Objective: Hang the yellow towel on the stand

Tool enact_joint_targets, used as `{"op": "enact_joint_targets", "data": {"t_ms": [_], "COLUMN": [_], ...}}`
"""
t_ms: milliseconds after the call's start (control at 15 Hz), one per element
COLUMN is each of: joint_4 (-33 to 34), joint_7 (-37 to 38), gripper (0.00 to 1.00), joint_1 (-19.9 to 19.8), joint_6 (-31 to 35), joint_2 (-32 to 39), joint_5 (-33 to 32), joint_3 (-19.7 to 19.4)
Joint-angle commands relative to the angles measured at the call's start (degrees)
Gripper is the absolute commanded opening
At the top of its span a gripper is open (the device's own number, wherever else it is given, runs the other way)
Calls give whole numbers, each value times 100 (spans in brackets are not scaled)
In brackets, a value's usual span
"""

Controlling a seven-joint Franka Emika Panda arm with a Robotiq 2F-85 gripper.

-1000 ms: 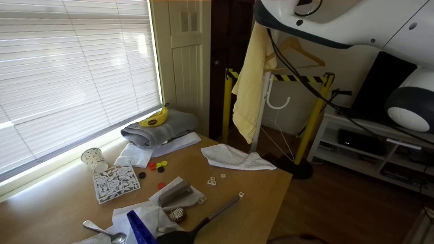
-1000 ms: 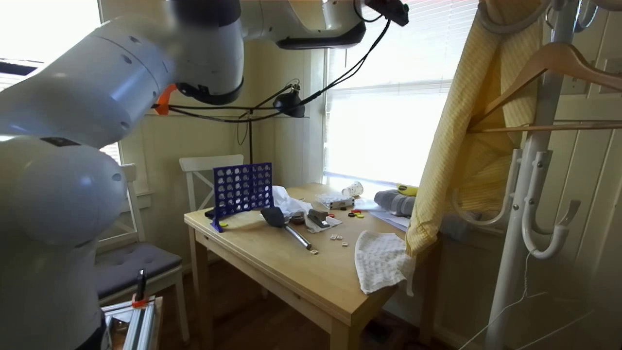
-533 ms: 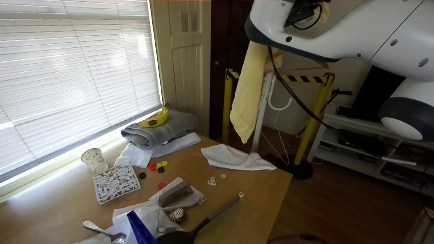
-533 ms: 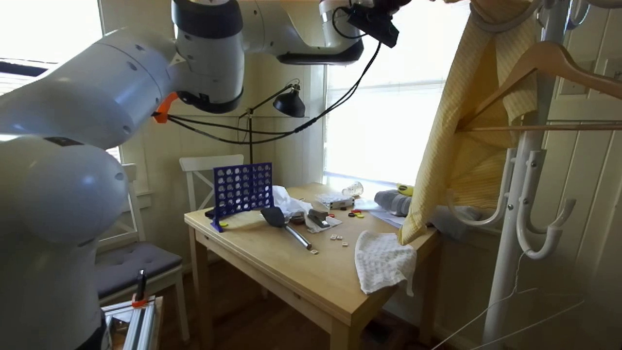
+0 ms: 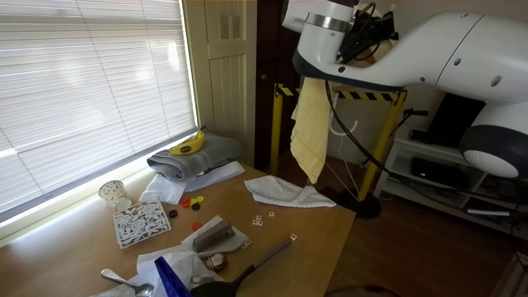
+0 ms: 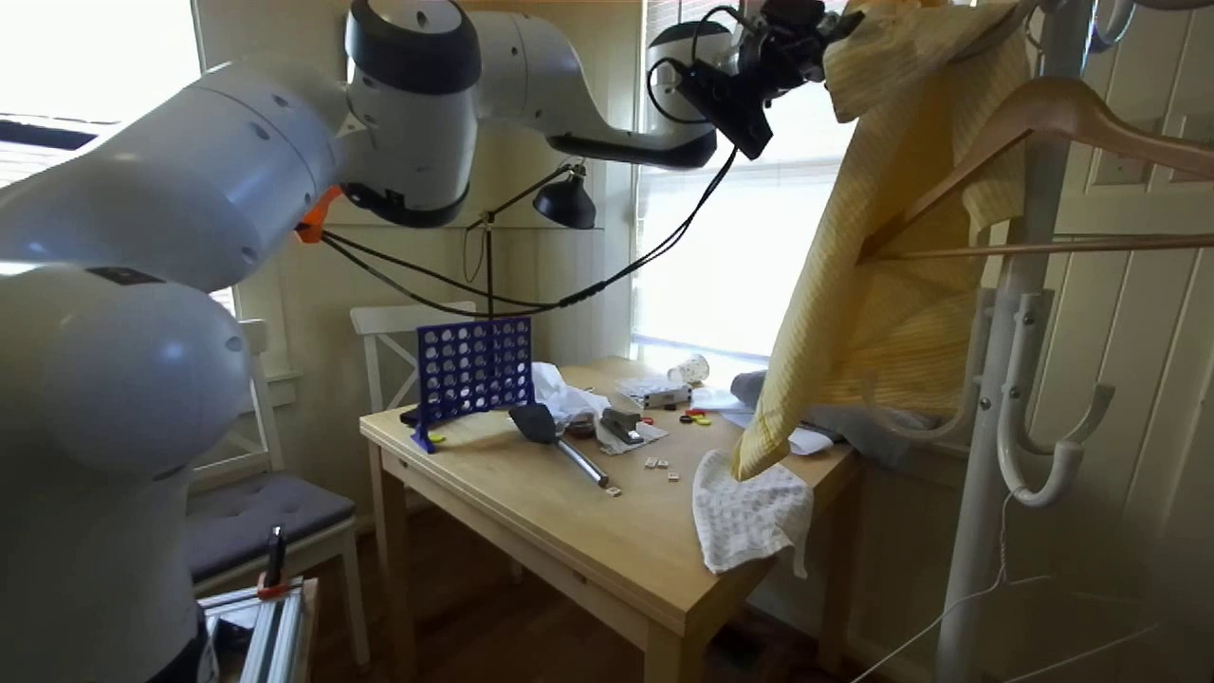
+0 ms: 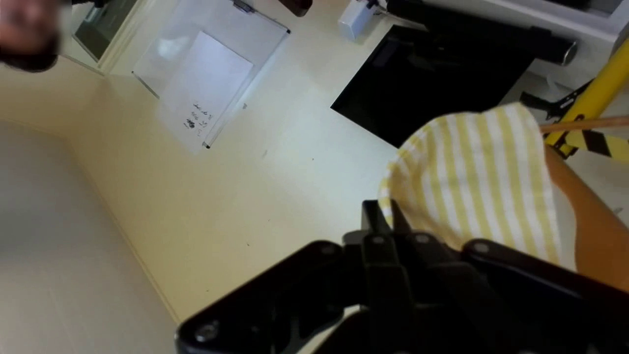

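The yellow striped towel (image 6: 806, 332) hangs long at the upper part of the white stand (image 6: 982, 531); it also shows in an exterior view (image 5: 311, 136) and the wrist view (image 7: 484, 172). My gripper (image 6: 847, 27) is at the towel's upper end, left of the stand in that view. In the wrist view my fingers (image 7: 386, 216) are shut on the towel's edge. Towel cloth passes by an upper hook near the pole. A wooden hanger (image 6: 1067, 109) on the stand overlaps the towel. How towel and hook meet is partly hidden.
A table (image 6: 569, 512) holds a white cloth (image 6: 749, 512), spatula, stapler, blue game grid (image 6: 474, 370) and a grey towel (image 5: 198, 152). Yellow posts with striped tape (image 5: 379, 144) and a white shelf (image 5: 396, 165) stand beyond. Cables hang below my arm.
My arm has come down, bringing the gripper into view. The towel's top is drawn toward the gripper and its lower end has swung over the white cloth. Stand and hanger shifted slightly.
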Motion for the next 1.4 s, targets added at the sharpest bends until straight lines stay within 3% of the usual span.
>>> {"op": "enact_joint_targets", "data": {"t_ms": [0, 400, 600, 933, 1333], "joint_4": [-297, -471, -846, -1870, -3168], "joint_7": [-80, 987, 1111, 1392, 1282], "gripper": [0, 0, 0, 0, 0], "joint_1": [-31, -144, -113, -3, 131], "joint_6": [42, 922, 1862, 3276, 4395], "joint_2": [-110, -275, -446, -786, -1154], "joint_5": [301, 1046, 1396, 1938, 2307], "joint_3": [244, 456, 635, 954, 1324]}}
